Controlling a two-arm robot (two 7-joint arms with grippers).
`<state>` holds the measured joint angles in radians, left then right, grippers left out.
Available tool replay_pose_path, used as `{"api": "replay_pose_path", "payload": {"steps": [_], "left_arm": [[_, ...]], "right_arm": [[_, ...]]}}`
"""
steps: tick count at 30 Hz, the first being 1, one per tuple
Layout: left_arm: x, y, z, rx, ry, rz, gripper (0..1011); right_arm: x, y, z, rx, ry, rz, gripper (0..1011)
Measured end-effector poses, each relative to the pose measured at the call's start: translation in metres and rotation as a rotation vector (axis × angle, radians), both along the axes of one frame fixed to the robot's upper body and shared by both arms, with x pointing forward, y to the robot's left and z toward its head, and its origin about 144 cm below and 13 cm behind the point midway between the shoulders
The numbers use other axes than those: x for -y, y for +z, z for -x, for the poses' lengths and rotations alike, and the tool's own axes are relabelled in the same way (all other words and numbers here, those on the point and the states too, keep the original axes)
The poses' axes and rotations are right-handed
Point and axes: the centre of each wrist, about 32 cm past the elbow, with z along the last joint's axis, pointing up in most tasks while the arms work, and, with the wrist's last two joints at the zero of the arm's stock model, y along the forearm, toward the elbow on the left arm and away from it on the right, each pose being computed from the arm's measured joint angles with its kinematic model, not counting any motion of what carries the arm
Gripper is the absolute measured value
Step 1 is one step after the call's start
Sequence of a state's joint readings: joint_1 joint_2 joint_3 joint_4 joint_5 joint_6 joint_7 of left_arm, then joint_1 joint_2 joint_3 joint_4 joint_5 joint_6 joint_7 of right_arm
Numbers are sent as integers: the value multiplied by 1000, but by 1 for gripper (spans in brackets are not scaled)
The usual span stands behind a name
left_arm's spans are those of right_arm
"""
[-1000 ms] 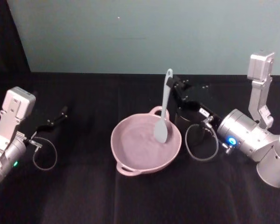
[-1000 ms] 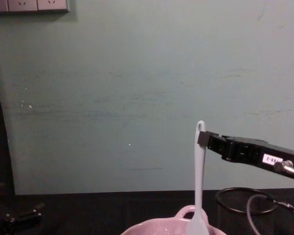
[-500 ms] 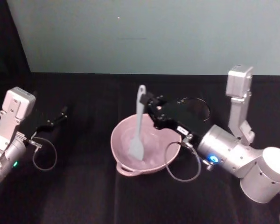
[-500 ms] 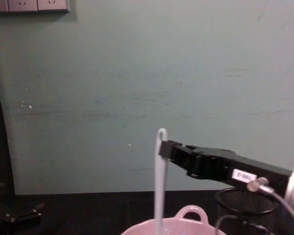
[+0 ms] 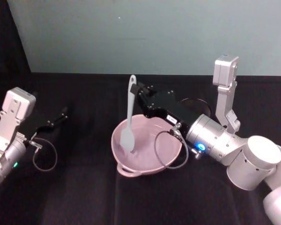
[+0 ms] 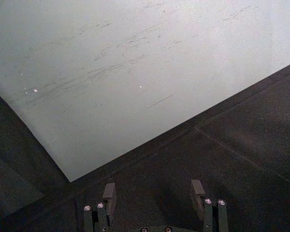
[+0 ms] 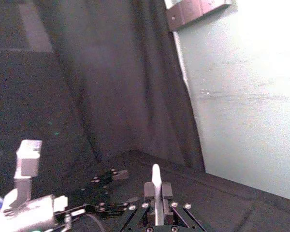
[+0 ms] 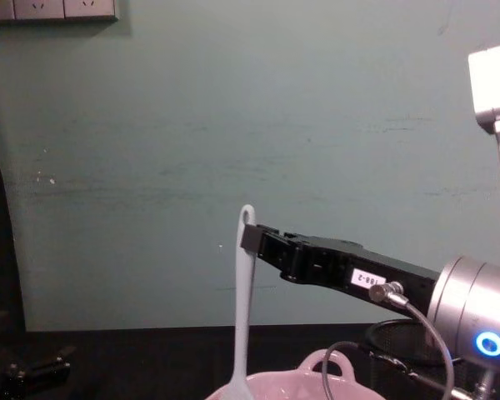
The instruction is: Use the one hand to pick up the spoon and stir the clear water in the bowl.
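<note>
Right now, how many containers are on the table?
2. The pink bowl sits at centre, where the right gripper holds the spoon in it; the black mesh cup stands behind, to the right, partly hidden by that arm.

Open tabletop (image 5: 84,154) lies left of the bowl (image 5: 145,159); the mesh cup (image 5: 195,105), seemingly close behind, crowds its right.

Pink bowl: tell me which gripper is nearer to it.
Right. The right gripper hangs over the bowl, clamping the spoon whose paddle dips inside. The left gripper lies far off to the bowl's left.
</note>
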<state>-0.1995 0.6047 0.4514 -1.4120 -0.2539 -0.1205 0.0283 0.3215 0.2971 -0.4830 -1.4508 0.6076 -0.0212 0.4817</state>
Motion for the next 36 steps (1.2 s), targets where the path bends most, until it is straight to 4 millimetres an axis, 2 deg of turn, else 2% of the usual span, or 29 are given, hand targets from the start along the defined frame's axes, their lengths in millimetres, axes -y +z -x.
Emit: {"api": "replay_pose_path", "payload": {"steps": [5, 8, 15, 24, 36], "left_arm": [[0, 0, 0, 0, 0, 0, 1011], [0, 0, 0, 0, 0, 0, 1011], [0, 0, 0, 0, 0, 0, 1011], [0, 0, 0, 0, 0, 0, 1011], [0, 0, 0, 0, 0, 0, 1011]], "right_arm": [[5, -4, -9, -14, -38, -5, 96], [16, -7, -14, -25, -86, -4, 96], [35, -2, -13, 20, -164, 48, 96], [47, 20, -1, 100, -184, 66, 95], [55, 65, 11, 204, -168, 32, 96]]}}
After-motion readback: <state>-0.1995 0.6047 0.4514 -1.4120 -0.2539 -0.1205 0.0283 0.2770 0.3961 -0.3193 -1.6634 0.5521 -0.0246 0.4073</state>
